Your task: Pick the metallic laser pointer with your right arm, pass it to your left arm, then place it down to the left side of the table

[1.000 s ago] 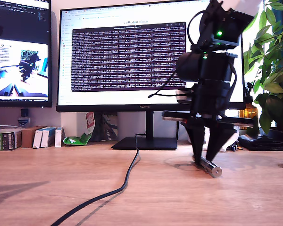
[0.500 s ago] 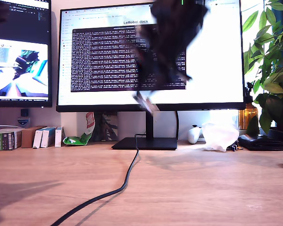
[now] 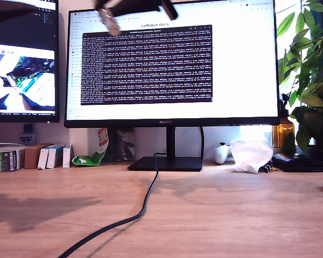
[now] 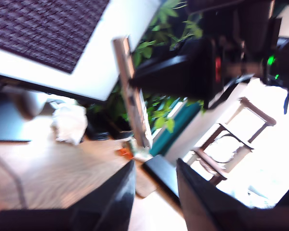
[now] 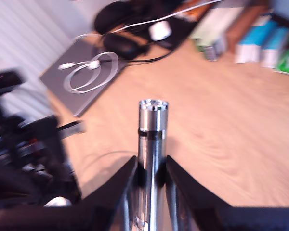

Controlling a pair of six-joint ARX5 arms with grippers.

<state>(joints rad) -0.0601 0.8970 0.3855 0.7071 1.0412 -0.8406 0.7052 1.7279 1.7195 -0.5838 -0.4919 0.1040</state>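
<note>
The laser pointer (image 5: 151, 159) is clamped between the fingers (image 5: 118, 190) of my second tool (image 5: 151, 168), its flat silver tip projecting beyond them, high above the table (image 5: 221, 139). In the exterior view the laser pointer (image 3: 110, 20) appears blurred at the top edge, in front of the large monitor (image 3: 172, 64), held by a dark tool (image 3: 134, 6). My first tool (image 4: 154, 192) stands with its fingers apart and nothing between them. On the table (image 3: 231, 215) lie a black cable (image 3: 134, 215) and a white crumpled bag (image 3: 250, 155) near a plant (image 3: 312, 80).
</note>
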